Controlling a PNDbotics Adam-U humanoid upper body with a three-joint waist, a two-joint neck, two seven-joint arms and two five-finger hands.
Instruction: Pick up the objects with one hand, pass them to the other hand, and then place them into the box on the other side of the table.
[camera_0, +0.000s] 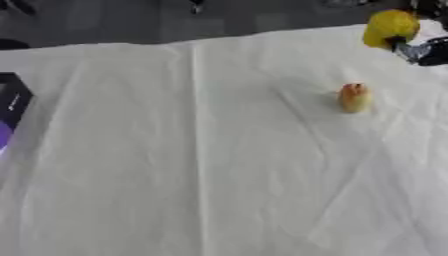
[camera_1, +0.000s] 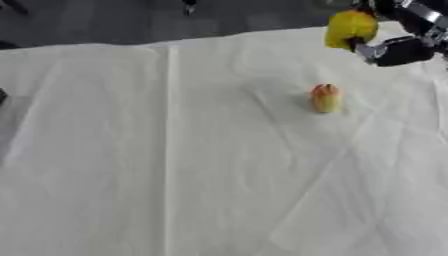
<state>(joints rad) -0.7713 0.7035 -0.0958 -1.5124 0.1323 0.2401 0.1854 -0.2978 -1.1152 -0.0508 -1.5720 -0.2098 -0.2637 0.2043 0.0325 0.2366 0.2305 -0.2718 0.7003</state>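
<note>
Right robot hand (camera_1: 398, 47) is at the upper right corner, over the far right of the table (camera_1: 175, 165), fingers curled around a yellow object (camera_1: 350, 27), maybe a fruit; can't make out more than a rounded yellow shape. It's held above the white cloth (camera_1: 219, 200), not resting on it. A second small item, a yellow-orange fruit-like piece (camera_1: 325, 98) with a reddish top, stands upright on the cloth nearer the camera and left of the hand, well apart from it. Dark box (camera_0: 10, 107) with a purple patch sits at the left edge of the table, only partly in frame. Left robot hand doesn't show in either view.
</note>
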